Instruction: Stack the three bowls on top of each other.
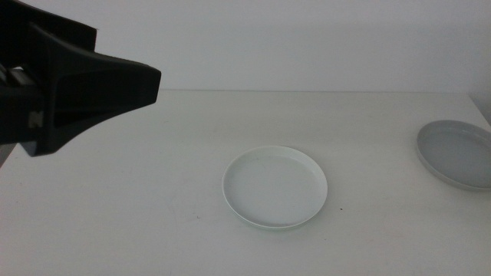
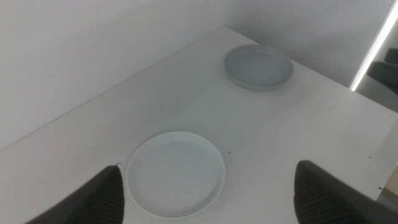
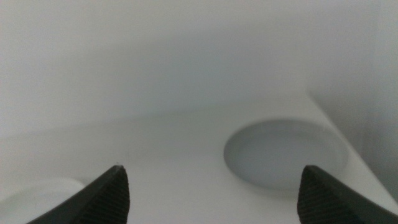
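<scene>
Only two of the three bowls show. A pale bowl with a faint green tint [image 1: 275, 186] [image 2: 174, 174] lies upright at the table's middle. A light grey bowl [image 1: 458, 153] [image 2: 258, 65] [image 3: 283, 152] rests at the right edge, cut off by the middle view. My left gripper [image 1: 115, 84] [image 2: 209, 169] hangs high over the table's left, open and holding nothing, with the pale bowl below and ahead of it. My right gripper [image 3: 212, 171] is out of the middle view; it is open and empty, facing the grey bowl. A sliver of the pale bowl [image 3: 37, 190] shows beside its jaw.
The white table [image 1: 138, 215] meets a plain white wall at the back. In the left wrist view the table's corner and side edge [image 2: 379, 186] run just beyond the grey bowl, with a bright vertical strip [image 2: 373, 50] past them.
</scene>
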Controlling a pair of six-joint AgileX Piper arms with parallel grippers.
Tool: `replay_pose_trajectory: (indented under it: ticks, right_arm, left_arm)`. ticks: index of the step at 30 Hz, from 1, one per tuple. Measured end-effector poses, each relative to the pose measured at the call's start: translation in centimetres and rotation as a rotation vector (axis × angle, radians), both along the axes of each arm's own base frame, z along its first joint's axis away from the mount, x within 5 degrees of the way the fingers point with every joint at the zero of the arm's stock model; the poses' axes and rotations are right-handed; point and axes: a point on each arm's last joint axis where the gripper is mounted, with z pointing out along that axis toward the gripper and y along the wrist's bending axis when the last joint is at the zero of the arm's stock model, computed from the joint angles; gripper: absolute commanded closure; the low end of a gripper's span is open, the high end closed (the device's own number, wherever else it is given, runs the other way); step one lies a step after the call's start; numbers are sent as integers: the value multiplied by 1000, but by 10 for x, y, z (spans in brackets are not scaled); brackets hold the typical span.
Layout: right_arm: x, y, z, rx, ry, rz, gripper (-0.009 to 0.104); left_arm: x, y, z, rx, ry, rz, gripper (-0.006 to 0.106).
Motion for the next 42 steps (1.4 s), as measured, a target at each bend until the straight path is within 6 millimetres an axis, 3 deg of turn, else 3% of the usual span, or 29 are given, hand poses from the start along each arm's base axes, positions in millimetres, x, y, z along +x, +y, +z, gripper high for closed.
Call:
replay_pose_trajectory:
  ticks: [6,9,16,28,35,42]
  right_arm:
    - [36,2,47,54,338,16,4]
    - [53,3,52,64,517,25,4]
    - [80,6,43,133,670,25,4]
    - [98,6,36,205,758,-8,4]
    - [116,5,64,84,766,51,4]
    - [145,-8,101,12,767,-53,4]
  left_arm:
    - [0,0,0,0,0,0,7]
    - [0,0,0,0,0,0,7]
    - [0,0,0,0,0,0,7]
    - [0,0,0,0,-3,-1,7]
    - [0,0,0,0,-3,-1,7]
    - [-1,0,0,0,-3,-1,7]
